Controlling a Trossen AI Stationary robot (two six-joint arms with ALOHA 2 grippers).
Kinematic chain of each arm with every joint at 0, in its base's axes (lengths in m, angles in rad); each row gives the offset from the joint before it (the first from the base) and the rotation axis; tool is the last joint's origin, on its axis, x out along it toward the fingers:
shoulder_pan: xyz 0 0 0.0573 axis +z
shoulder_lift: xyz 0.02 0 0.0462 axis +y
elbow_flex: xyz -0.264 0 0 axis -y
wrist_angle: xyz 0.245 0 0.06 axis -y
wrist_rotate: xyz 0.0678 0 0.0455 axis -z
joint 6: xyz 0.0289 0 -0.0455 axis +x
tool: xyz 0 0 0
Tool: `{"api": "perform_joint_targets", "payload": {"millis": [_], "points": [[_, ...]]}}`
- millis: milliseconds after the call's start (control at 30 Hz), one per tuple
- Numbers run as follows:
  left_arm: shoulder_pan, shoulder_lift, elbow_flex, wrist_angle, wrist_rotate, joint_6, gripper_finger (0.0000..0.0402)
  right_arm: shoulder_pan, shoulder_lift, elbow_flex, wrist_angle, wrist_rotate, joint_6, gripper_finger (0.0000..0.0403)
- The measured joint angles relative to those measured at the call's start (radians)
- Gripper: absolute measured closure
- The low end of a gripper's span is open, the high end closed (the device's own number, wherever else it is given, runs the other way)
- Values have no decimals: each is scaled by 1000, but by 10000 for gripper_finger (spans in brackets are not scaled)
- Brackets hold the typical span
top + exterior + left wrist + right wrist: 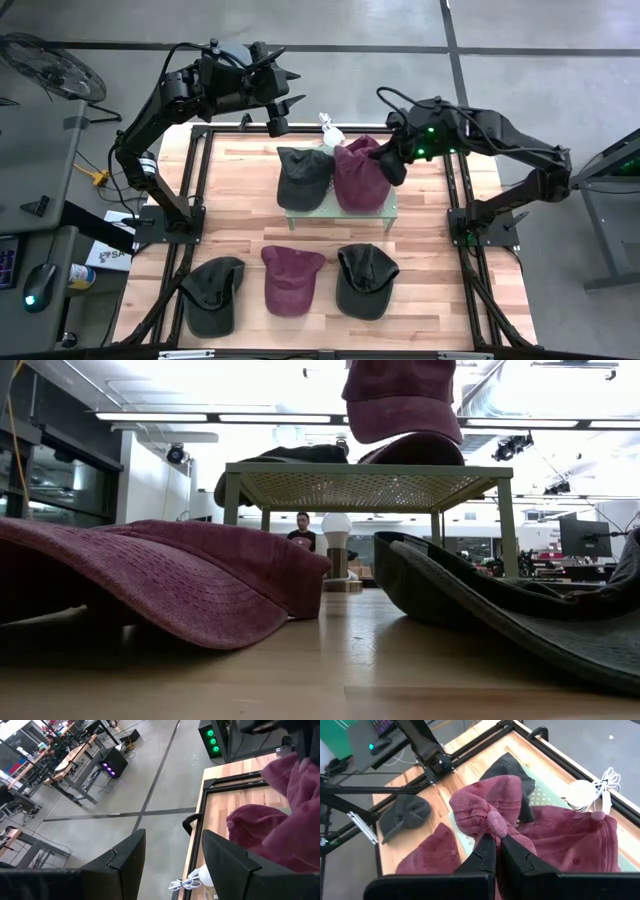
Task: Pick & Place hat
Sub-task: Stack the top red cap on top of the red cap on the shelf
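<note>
Two maroon hats (490, 815) overlap.

- A small stand (340, 214) sits mid-table (240, 170), toward the far edge.
- Two hats rest on the stand — one (303, 176) on its left half, another (358, 190) on its right half, touching each other.
- A third hat (492, 807) hangs over that right half, pinched in the right pincer (497, 847).
- Three more hats lie in a row on the table nearer the front: left (213, 294), middle (291, 279), right (364, 281) (each apart from its neighbour).
- The left pincer (278, 112) hovers over the table's far edge, left of the stand.
- A lamp-like object (329, 129) sits behind the stand.
</note>
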Motion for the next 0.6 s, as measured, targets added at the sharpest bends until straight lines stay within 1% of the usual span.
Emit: {"api": "perform_joint_targets", "payload": {"millis": [200, 400, 600], "points": [[0, 0, 0, 0, 0, 0, 211, -18, 26, 0, -1, 1, -3, 403], [0, 0, 0, 0, 0, 0, 211, -42, 28, 0, -3, 53, -4, 403], [0, 0, 0, 0, 9, 0, 211, -72, 35, 0, -5, 41, -30, 402]]}}
